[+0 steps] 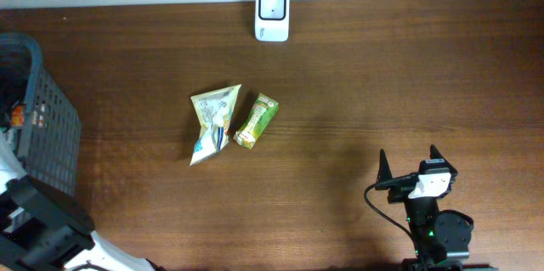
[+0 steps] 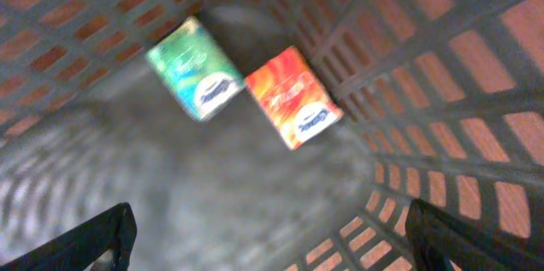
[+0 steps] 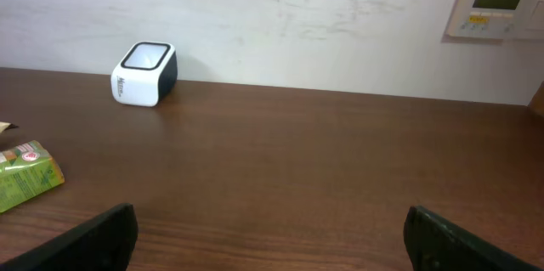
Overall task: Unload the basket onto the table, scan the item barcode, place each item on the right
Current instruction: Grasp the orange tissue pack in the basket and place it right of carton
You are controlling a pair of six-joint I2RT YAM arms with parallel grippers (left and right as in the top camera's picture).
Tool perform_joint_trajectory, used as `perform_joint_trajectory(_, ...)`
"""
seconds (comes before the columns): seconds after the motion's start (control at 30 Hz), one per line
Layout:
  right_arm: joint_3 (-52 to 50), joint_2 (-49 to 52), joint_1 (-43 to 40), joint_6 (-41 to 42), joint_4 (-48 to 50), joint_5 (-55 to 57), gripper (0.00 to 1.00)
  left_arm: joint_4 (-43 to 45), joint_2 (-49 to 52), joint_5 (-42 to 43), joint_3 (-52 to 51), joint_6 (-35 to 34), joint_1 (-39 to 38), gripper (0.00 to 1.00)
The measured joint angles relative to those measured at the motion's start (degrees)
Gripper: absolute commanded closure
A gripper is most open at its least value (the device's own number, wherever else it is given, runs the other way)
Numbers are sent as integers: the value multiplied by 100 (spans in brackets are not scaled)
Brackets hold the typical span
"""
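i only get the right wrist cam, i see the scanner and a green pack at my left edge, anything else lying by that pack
observer: Yes, a pale snack bag lies close beside the green pack, on its left.
operator: ok and where's the left arm
observer: The left gripper hangs open above the inside of the gray basket at the table's left edge.
operator: anything in that basket
observer: A green box and an orange box lie side by side on its floor.
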Motion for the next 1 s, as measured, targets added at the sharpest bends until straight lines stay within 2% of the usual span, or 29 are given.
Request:
perform_joint_trajectory(0.13, 0, 0, 0, 0, 0, -2, 1, 131, 74, 186, -20, 238, 138, 1)
perform_joint_trajectory(0.43, 0, 0, 0, -2, 0, 0, 1, 481, 1196, 317, -42, 299, 378, 1)
perform_joint_trajectory(0.57, 0, 0, 0, 2, 0, 0, 1, 1128, 1502, 778, -44, 1080, 387, 0)
perform_joint_trajectory(0.73, 0, 0, 0, 0, 0, 0, 1, 1443, 1685, 981, -44, 2070, 442, 0)
perform_joint_trajectory(0.9, 0, 0, 0, 0, 0, -2, 1, 1532, 1963, 1025, -42, 2433, 457, 16)
perform_joint_trajectory(1.0, 0, 0, 0, -2, 0, 0, 1, 1556, 1969, 1032, -42, 2483, 457, 48)
